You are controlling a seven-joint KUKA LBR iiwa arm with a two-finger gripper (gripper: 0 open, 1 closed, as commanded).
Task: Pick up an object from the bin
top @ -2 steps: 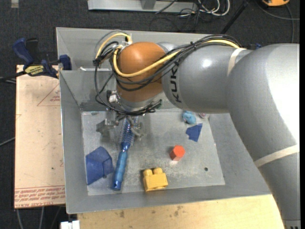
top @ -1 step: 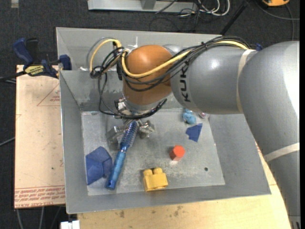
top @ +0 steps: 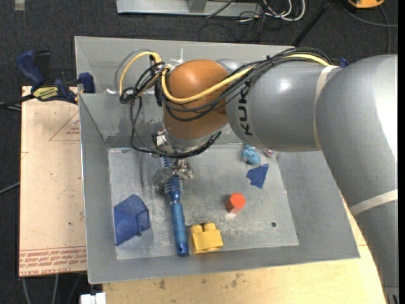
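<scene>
My gripper (top: 175, 167) hangs below the orange wrist cover, low over the back middle of the bin floor. Directly under it lies the upper, bristly end of a blue long-handled brush (top: 178, 218). The brush handle runs from the gripper toward the front of the bin. A yellow block (top: 205, 238) rests against the handle's front end on its right side. Whether the gripper touches the brush head is hidden by its own body.
A dark blue house-shaped block (top: 130, 219) sits at the front left. A small orange-red cube (top: 235, 202) lies right of the brush. Further back right are a dark blue wedge (top: 257, 176) and a light blue piece (top: 250, 154).
</scene>
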